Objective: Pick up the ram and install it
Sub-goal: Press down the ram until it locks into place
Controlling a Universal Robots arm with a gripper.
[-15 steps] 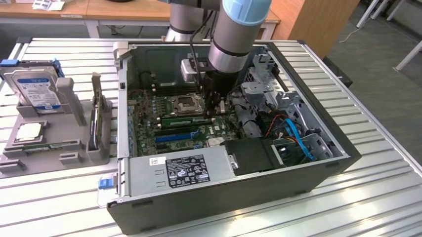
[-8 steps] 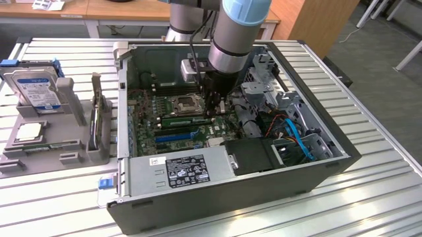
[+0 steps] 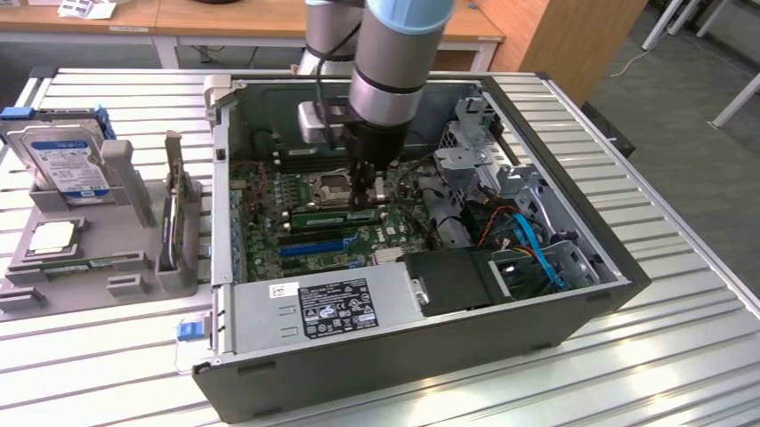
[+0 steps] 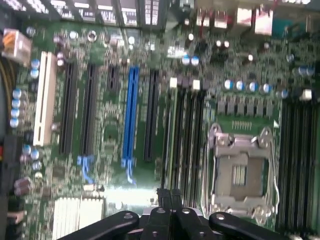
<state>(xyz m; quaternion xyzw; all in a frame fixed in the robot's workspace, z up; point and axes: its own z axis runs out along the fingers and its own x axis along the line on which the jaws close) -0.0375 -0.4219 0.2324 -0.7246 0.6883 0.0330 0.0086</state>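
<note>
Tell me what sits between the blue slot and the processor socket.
In the wrist view: one long black slot beside the blue slot, then a bank of narrow black slots up to the processor socket.

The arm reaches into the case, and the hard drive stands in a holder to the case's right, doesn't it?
The exterior view shows the arm reaching into the case, but the hard drive stands in a holder at the exterior view's left of it, not the right.
</note>
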